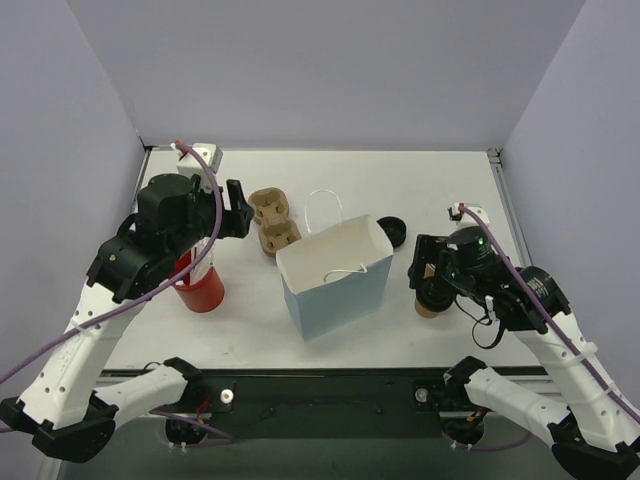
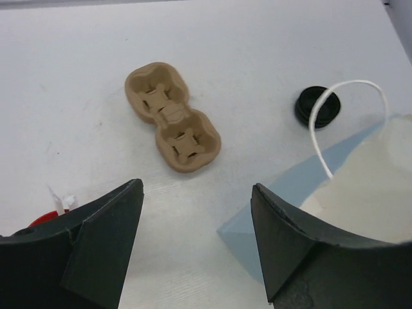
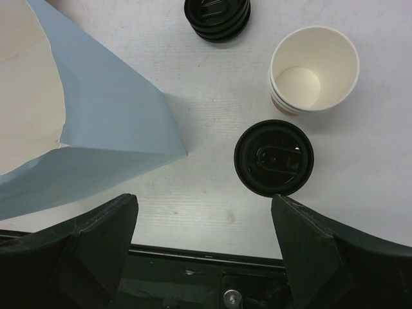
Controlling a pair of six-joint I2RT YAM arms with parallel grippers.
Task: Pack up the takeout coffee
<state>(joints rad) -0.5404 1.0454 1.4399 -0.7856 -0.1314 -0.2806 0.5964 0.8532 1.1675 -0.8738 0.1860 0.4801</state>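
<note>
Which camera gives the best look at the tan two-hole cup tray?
The left wrist view: the cup tray lies whole and close, both holes plain. The top external view shows it whole but small, near the paper bag. The right wrist view misses it.

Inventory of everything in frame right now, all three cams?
paper bag: 1, light blue, centre, open
pulp tray: 1, tan, left of the bag
red cup: 1, red, left of the tray
lid stack: count unclear, black, beyond the bag's right side
open cups: nested, count unclear, brown outside, right side
lidded cup: 1, black lid, by the bag's right corner
table: 1, white
left gripper: 1, black, open, near the tray
right gripper: 1, black, open, by the lidded cup
</note>
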